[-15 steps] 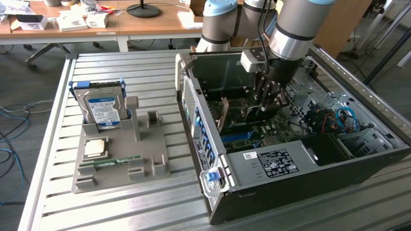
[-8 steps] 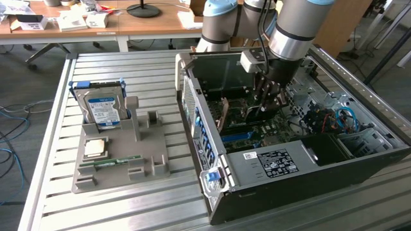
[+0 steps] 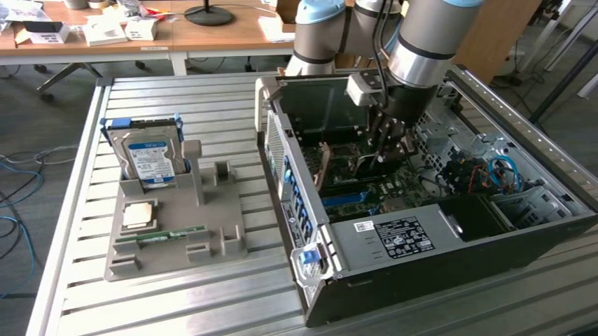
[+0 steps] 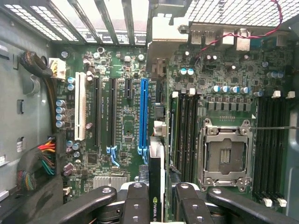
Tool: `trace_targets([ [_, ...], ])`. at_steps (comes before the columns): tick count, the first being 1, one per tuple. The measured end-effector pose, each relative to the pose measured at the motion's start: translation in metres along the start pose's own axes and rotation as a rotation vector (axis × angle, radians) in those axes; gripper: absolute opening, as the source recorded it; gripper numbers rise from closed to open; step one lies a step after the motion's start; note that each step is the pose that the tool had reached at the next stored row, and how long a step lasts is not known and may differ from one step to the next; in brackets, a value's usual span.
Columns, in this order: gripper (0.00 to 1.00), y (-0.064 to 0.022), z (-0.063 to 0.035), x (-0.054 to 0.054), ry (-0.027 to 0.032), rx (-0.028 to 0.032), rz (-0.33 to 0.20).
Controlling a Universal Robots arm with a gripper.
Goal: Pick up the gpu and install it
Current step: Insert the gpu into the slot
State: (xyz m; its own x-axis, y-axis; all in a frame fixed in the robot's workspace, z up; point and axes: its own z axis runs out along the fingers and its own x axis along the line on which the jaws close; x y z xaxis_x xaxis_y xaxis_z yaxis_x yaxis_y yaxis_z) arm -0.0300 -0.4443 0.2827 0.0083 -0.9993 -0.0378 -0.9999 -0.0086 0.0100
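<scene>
Claw: black two-fingered claw (image 4: 156, 198) on the grey Universal Robots arm (image 3: 425, 42), down inside the open computer case. Its fingers (image 4: 138, 203) are drawn narrow onto a card, one on each side.
Gpu: flat card seen edge-on (image 4: 156, 179), black edge with a small green logo. It is held in the claw above the motherboard and, from what shows, is not seated.
Long axis: the card's length runs straight away from the claw, parallel to the expansion slots.
Blue slot: long bright-blue plastic connector (image 4: 143, 116), beyond and beneath the card, with nothing in it.
Key relation: the card edge appears to sit just off the blue slot, on the side toward the black memory slots (image 4: 187, 126); near, not touching. Judgement: a small sideways offset separates them, with no turn needed. Camera angle may account for part of it.
Board: green motherboard (image 4: 121, 126). A white slot (image 4: 80, 107) lies on the blue slot's other side, and a bare silver CPU socket (image 4: 225, 156) lies past the memory slots.
Case: black-and-silver steel tower (image 3: 280, 175), lying on its side, panel off.
Table: slatted aluminium table (image 3: 140, 301) carrying the case.
Fixture: grey moulded holder (image 3: 178, 241), to the exterior view's left of the case and well apart from the claw. A boxy silver hard drive with a blue-white label (image 3: 150, 157) stands in it; a thin green memory stick (image 3: 173, 232) lies in it.
</scene>
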Motion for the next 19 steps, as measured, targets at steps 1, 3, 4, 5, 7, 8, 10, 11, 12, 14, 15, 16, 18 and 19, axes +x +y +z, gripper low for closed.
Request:
trace_targets([
  [1,0.27,0.0001,0.0000,0.000,0.0001,0.0000,0.000],
  [3,0.27,0.0007,0.0000,0.000,0.0000,0.0000,0.000],
  [4,0.27,0.0011,0.0000,0.000,0.0000,0.0000,0.000],
  [5,0.27,0.0017,0.0000,0.000,0.0000,0.0000,0.000],
  [7,0.27,0.0019,0.0000,0.000,0.0000,0.0000,0.000],
  [8,0.27,0.0019,0.0000,0.000,0.0001,0.0000,0.000],
  [10,0.27,0.0021,-0.0001,0.001,0.0001,0.0000,0.000],
  [11,0.27,0.0021,-0.0001,0.001,0.0002,-0.0001,0.000],
  [12,0.27,0.0020,-0.0001,0.002,0.0001,-0.0001,0.000],
  [14,0.27,0.0021,-0.0002,0.005,0.0001,0.0000,0.000],
  [15,0.27,0.0021,-0.0002,0.006,0.0001,0.0000,0.000],
  [16,0.27,0.0021,-0.0003,0.007,0.0001,-0.0001,0.000],
  [18,0.27,0.0021,-0.0003,0.010,0.0000,0.0000,0.000],
  [19,0.27,0.0021,-0.0004,0.010,0.0001,0.0000,0.000],
])
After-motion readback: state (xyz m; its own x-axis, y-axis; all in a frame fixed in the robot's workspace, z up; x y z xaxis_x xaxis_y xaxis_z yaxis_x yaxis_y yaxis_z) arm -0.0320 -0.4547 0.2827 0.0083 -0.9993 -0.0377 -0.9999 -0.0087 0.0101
